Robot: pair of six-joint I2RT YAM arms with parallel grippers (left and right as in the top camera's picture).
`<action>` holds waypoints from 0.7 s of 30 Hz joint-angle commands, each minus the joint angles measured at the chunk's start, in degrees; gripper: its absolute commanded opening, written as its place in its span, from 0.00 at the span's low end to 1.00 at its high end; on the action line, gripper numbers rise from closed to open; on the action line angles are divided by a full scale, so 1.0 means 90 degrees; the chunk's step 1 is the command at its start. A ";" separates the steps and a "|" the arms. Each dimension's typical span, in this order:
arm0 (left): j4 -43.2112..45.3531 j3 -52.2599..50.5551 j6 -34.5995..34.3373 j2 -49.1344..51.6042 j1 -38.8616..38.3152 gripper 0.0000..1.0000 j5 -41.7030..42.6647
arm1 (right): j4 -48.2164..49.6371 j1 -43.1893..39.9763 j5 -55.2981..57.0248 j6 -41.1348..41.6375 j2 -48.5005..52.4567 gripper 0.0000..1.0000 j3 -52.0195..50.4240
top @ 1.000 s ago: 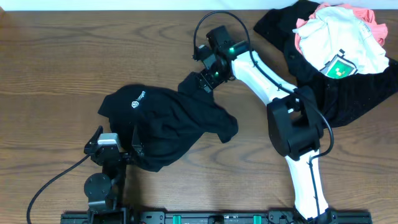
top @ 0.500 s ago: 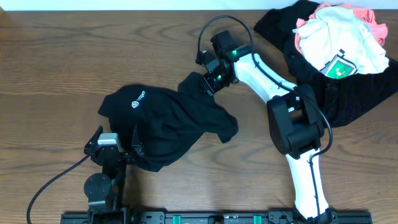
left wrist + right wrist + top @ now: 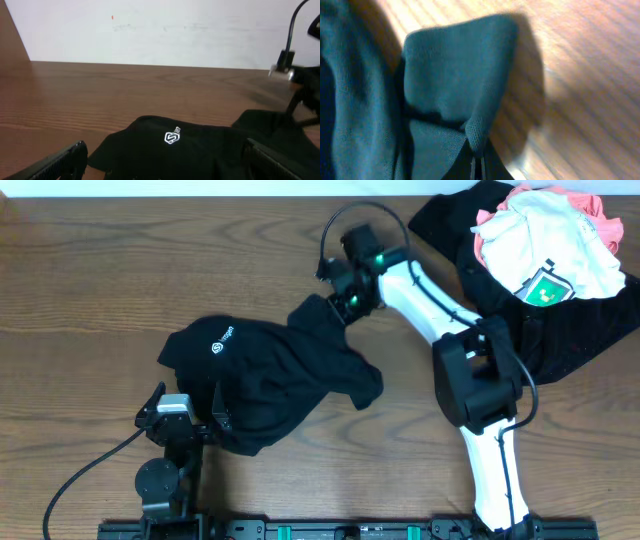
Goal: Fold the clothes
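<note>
Wood-grain table (image 3: 100, 280), white wall (image 3: 165, 30) at the far edge in the left wrist view.

Right gripper (image 3: 338, 307): jaws closed, pinching a folded corner of the black shirt (image 3: 270, 375). In the right wrist view the fabric ridge runs straight into the closed tips (image 3: 477, 167), with bare wood to the right of it. The pinch is at the shirt's far-right corner.

Left gripper (image 3: 187, 408): jaws spread wide and holding nothing. It sits at the shirt's near-left edge, and the cloth lies just ahead of it, between the two fingers.

Shirt on the table: one, crumpled, centre-left. Its single white round logo (image 3: 172, 137) faces up near the far-left side.

Pile at far right, well apart from the shirt:
- one white garment (image 3: 545, 245) on top, with one green print (image 3: 545, 288)
- one coral-pink garment (image 3: 485, 245) showing at its left and far edges
- black fabric (image 3: 580, 330) underneath; can't tell whether that's one piece or more
</note>
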 commanded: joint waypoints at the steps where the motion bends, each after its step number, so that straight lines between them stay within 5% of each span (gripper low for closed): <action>1: -0.0221 -0.0107 -0.0005 -0.0041 0.0022 0.98 0.0063 | -0.0306 -0.0452 0.0974 0.0646 -0.0158 0.01 0.0877; 10: -0.0219 -0.0107 -0.0005 -0.0041 0.0022 0.98 0.0063 | -0.0566 -0.0741 0.3094 0.1139 -0.0211 0.01 0.2399; 13: -0.0219 -0.0107 -0.0007 -0.0041 0.0022 0.98 0.0063 | -0.0359 -0.0641 0.4046 0.1552 -0.0209 0.61 0.2399; 15: -0.0221 -0.0107 -0.0007 -0.0041 0.0022 0.98 0.0063 | -0.0420 -0.0585 0.4182 0.1564 -0.0211 0.89 0.2402; 21: -0.0221 -0.0107 -0.0005 -0.0041 0.0022 0.98 0.0063 | -0.1141 -0.0561 0.3599 0.1547 -0.0437 0.89 0.2402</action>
